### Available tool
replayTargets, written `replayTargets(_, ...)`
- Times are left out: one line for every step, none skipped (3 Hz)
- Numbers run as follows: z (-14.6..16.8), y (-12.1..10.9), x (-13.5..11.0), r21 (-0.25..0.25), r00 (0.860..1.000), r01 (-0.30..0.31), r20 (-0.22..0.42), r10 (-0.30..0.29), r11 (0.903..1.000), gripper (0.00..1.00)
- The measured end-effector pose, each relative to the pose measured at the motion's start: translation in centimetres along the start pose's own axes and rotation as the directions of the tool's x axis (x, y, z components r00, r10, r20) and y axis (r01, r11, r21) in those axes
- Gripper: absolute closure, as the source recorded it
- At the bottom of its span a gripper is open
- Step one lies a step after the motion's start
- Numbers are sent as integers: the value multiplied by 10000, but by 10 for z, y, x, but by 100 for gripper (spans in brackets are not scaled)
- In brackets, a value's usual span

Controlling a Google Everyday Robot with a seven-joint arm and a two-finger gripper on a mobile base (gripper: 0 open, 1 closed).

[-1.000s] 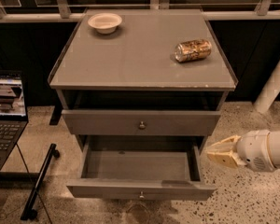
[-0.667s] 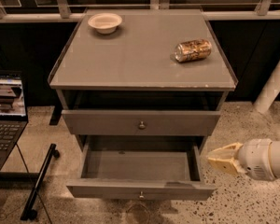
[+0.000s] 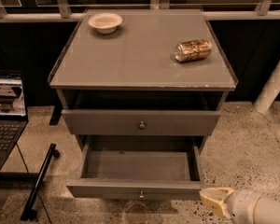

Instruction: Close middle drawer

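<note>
a grey cabinet (image 3: 140, 55) fills the middle of the camera view, standing on a speckled floor (image 3: 252, 139). the middle drawer (image 3: 135, 189) is pulled well out toward the camera, low in the view, with its plain grey inside bare and its flat front panel nearest the lens. above it, the upper drawer (image 3: 107, 122) sits nearly pushed in, with a dark gap between it and the cabinet top. an open laptop (image 3: 4, 111) with a lit screen stands at the left edge.

the gripper (image 3: 211, 199) comes in from the lower right corner on a white wrist, its tan tip just beside the right end of the middle drawer's front panel. it is shut, but whether it touches the panel cannot be told.

on the cabinet top a can (image 3: 192, 50) lies on its side at the right, and a pale bowl (image 3: 105, 22) sits at the back left, well apart. a small round knob (image 3: 141, 195) marks the centre of the middle drawer's front.
</note>
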State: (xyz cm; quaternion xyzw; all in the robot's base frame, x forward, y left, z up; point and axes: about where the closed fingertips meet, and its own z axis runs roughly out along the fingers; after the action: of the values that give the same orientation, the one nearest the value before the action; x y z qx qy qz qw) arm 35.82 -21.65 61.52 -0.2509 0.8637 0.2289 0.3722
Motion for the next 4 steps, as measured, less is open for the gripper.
replayTargets(28,-12,58,746,9915,-1301,112,1296,9887,100)
replayTargets(50,-54,103,1940,9718,-2345,223,2347,9526,100)
replayTargets(67,-91,131,2671,9560,-2854,114,2931,9204,100)
replayTargets(84,-123,150,3079,9424,-3091,-276,3332,8998,100)
